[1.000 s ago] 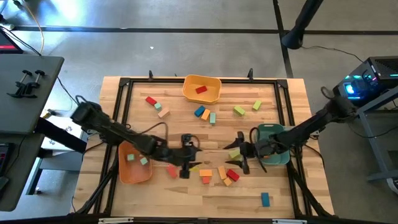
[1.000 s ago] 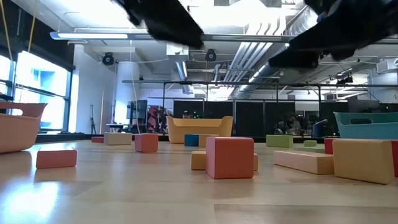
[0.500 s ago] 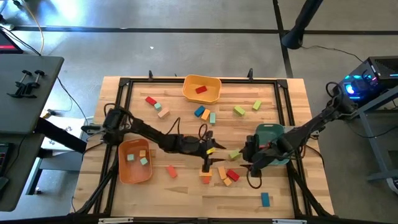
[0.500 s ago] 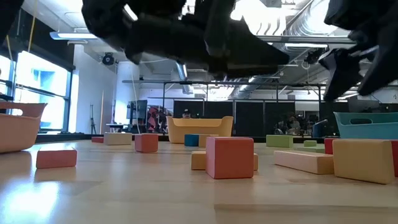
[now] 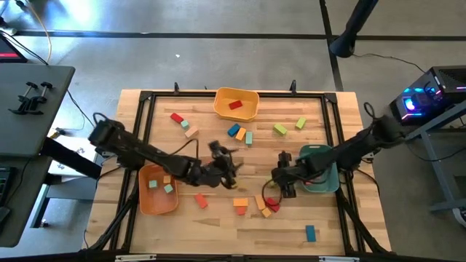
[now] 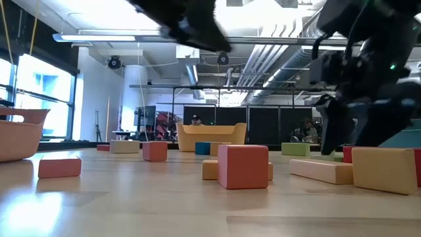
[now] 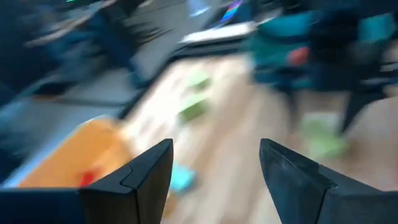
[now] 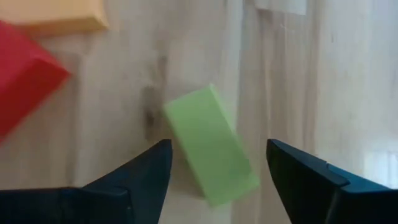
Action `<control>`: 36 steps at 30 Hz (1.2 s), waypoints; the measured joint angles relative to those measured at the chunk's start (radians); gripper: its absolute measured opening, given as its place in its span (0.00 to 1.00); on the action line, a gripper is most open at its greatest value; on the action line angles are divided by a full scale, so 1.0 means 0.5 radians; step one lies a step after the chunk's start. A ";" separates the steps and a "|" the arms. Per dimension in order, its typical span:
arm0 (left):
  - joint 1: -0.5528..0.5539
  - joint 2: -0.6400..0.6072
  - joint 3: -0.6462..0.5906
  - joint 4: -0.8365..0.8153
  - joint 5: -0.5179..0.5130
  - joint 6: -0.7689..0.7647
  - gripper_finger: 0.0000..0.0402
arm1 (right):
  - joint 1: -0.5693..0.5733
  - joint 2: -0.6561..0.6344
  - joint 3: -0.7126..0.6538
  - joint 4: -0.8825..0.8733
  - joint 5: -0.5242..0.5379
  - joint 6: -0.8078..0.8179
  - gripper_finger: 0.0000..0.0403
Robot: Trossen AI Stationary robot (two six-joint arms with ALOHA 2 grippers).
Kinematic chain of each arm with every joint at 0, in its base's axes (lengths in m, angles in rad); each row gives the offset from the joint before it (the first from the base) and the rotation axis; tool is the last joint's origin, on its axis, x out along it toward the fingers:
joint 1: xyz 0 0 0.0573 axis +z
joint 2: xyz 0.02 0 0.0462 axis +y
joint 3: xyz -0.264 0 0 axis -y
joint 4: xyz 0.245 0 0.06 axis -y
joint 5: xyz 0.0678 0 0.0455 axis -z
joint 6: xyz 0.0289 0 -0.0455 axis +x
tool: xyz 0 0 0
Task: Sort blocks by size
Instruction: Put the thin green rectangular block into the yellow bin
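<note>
High view: left gripper [image 5: 231,166] sits mid-frame, empty; right gripper [image 5: 279,182] is just right of centre beside the teal bin [image 5: 325,156]. A few blocks sit in the orange bin [image 5: 148,202] and yellow bin [image 5: 245,113]; most blocks [image 5: 251,204] lie loose lower centre and upper centre.

Low view: red cube [image 6: 243,166] centre, unsorted.

Left wrist view: fingers apart, nothing between.

Right wrist view: fingers apart over a green block [image 8: 210,144], not clamped.

Sorting looks barely begun.
</note>
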 joint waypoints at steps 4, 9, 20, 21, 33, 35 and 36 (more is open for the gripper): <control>-0.091 -0.119 -0.001 -0.464 -0.295 -0.280 0.57 | -0.073 0.081 0.007 0.043 -0.113 -0.051 0.54; -0.141 -0.128 -0.002 -0.788 -0.350 -0.618 0.57 | -0.115 0.156 0.013 0.069 -0.201 -0.086 0.43; -0.151 -0.002 -0.015 -0.809 -0.137 -0.603 0.57 | -0.086 0.119 -0.001 0.211 -0.109 -0.112 0.32; -0.147 0.007 -0.044 -0.740 -0.098 -0.547 0.57 | -0.075 0.095 -0.005 0.224 -0.062 -0.126 0.32; 0.034 0.015 -1.001 1.436 0.484 -0.248 0.57 | -0.422 -0.256 -0.236 1.221 0.001 -0.376 0.32; 0.049 0.015 -1.084 1.680 0.489 -0.191 0.57 | -0.604 -0.232 -0.097 1.079 -0.085 -0.352 0.32; 0.059 0.015 -1.104 1.759 0.489 -0.158 0.57 | -0.690 -0.214 -0.014 1.011 -0.140 -0.360 0.32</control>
